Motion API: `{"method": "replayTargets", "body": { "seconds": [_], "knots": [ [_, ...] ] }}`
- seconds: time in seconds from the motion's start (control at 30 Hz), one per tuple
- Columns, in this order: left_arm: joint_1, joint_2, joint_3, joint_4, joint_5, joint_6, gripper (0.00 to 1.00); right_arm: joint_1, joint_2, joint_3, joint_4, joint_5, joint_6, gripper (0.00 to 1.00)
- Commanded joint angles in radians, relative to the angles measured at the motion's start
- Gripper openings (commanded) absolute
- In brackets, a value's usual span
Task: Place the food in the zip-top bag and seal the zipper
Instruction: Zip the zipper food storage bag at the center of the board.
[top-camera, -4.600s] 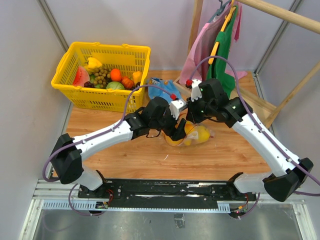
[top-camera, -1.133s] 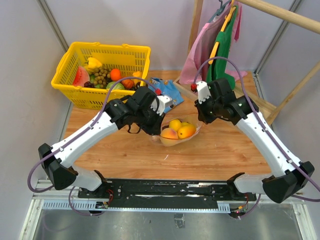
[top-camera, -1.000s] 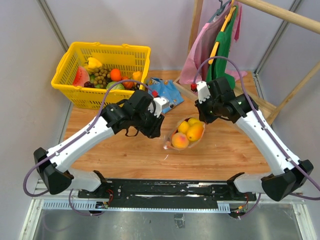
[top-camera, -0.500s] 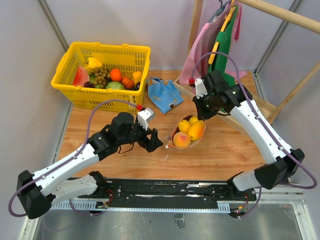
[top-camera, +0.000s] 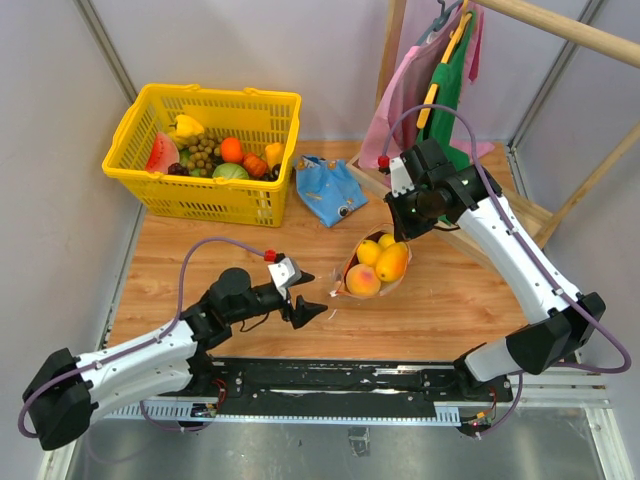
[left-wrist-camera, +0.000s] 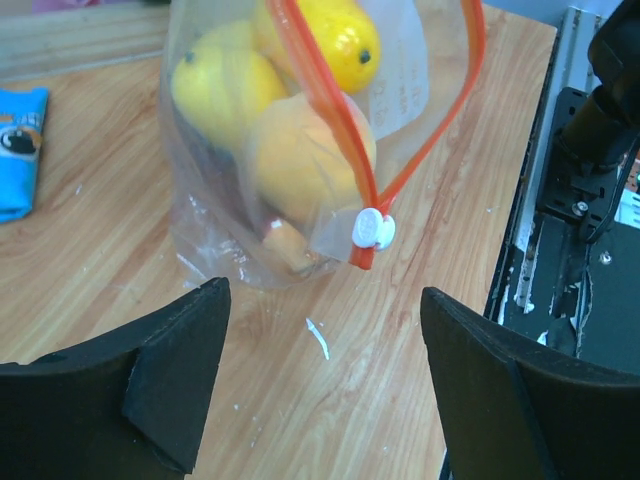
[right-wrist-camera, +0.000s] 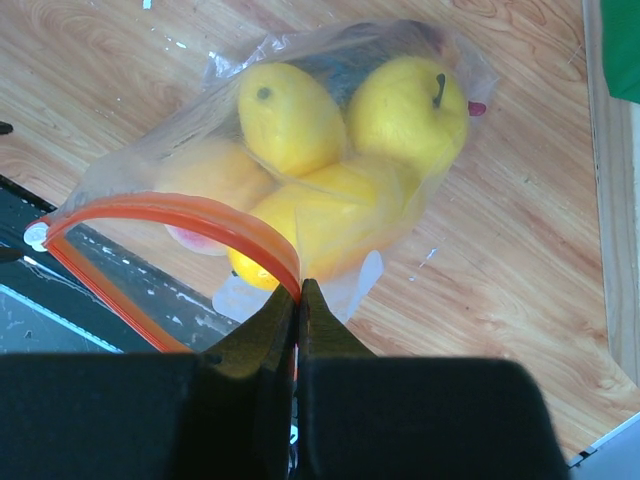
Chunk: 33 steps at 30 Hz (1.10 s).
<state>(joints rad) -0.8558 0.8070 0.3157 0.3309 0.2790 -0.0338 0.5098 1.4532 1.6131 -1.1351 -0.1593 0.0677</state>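
Note:
The clear zip-top bag (top-camera: 372, 268) hangs from my right gripper (top-camera: 408, 228) with its bottom at the table. It holds a lemon (right-wrist-camera: 290, 118), a peach (right-wrist-camera: 212, 178), a mango (right-wrist-camera: 345, 212) and another yellow fruit (right-wrist-camera: 405, 100); a dark slice (right-wrist-camera: 345, 60) shows behind them. My right gripper (right-wrist-camera: 298, 292) is shut on the red-orange zipper (right-wrist-camera: 180, 212). The two strips spread apart from the white slider (left-wrist-camera: 372, 228), so the mouth stands open. My left gripper (top-camera: 310, 312) is open and empty, low over the table just left of the bag, and it faces the bag (left-wrist-camera: 290, 150).
A yellow mesh basket (top-camera: 150, 190) of toy fruits stands at the back left. A blue pouch (top-camera: 328, 190) lies behind the bag. Clothes hang on a wooden rack (top-camera: 440, 80) at the back right. The black base rail (top-camera: 340, 380) runs along the near edge.
My left gripper has let go of the bag and pulled back toward the near left, open. The bag has swung upright under my right gripper, which has stayed shut on the zipper.

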Motion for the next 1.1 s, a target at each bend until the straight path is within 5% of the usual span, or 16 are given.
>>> {"method": "replayTargets", "body": {
  "seconds": [0.0,0.43,0.67,0.87,1.07],
  "knots": [
    [-0.024,0.023,-0.036,0.201,0.029,0.116,0.78,-0.011,0.000,0.028,-0.019,-0.020,0.020,0.01],
    [-0.066,0.221,-0.062,0.451,0.040,0.200,0.61,-0.011,0.003,0.024,-0.016,-0.027,0.019,0.01],
    [-0.068,0.275,-0.062,0.512,0.037,0.206,0.34,-0.011,0.001,0.019,-0.014,-0.030,0.017,0.01],
    [-0.068,0.214,-0.047,0.413,0.008,0.213,0.01,-0.028,-0.013,0.001,-0.015,-0.019,0.004,0.01],
    [-0.066,0.080,0.022,0.174,-0.095,0.111,0.00,-0.072,-0.031,-0.027,-0.007,-0.031,-0.011,0.01]
  ]
}}
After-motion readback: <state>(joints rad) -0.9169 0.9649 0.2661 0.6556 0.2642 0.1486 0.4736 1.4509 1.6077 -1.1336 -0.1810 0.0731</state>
